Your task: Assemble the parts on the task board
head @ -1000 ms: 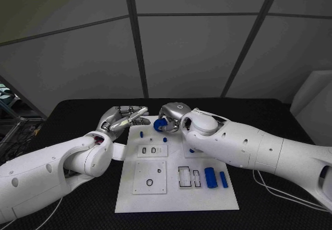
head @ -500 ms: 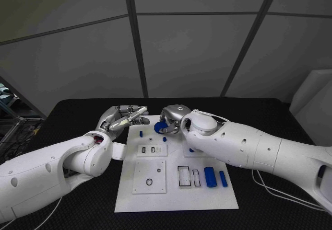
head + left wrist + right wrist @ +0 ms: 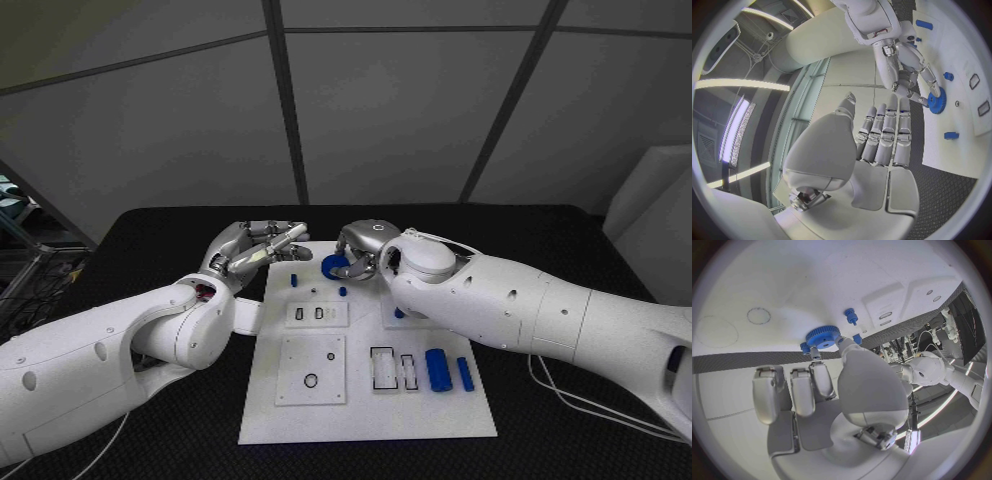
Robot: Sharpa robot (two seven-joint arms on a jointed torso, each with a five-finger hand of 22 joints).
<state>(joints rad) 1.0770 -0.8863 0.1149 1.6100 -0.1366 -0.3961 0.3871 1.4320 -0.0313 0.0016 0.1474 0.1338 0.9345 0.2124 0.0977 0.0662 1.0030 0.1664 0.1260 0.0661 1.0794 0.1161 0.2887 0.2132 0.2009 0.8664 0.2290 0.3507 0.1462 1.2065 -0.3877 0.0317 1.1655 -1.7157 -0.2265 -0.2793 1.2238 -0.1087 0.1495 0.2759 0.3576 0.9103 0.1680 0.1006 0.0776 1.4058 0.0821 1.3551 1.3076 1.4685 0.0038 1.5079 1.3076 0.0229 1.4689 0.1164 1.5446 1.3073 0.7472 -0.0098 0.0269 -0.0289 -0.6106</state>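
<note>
The right hand (image 3: pixel 364 250) reaches over the far end of the white task board (image 3: pixel 368 415) and pinches a blue toothed gear (image 3: pixel 335 264) between its fingertips, the gear held just above the board's far edge; in the right wrist view the gear (image 3: pixel 822 336) sits flat-faced at the tips of the fingers (image 3: pixel 819 377), close over the white plate (image 3: pixel 786 285); the left wrist view shows the same gear (image 3: pixel 936 99) gripped by the right hand (image 3: pixel 907 75) above the board (image 3: pixel 961 60).

The left hand (image 3: pixel 257 246) hovers at the far-left corner of the board, near the right hand but apart from it; its fingers (image 3: pixel 886 132) lie straight and side by side, holding nothing, the hand released.

On the board, two small blue pegs (image 3: pixel 294 282) (image 3: pixel 343 291) stand near the far end, just nearer than the gear; a small raised white block with two slots (image 3: pixel 316 314) lies nearer on the left, and nearer still a larger white square plate with a black ring on it (image 3: pixel 313 369); to the right of that plate sit two black-outlined rectangular slots (image 3: pixel 384 367), then a blue cylinder (image 3: pixel 437 369) and a slimmer blue pin (image 3: pixel 466 374) lying side by side at the board's right edge; the board rests on the black table (image 3: pixel 577 430).
</note>
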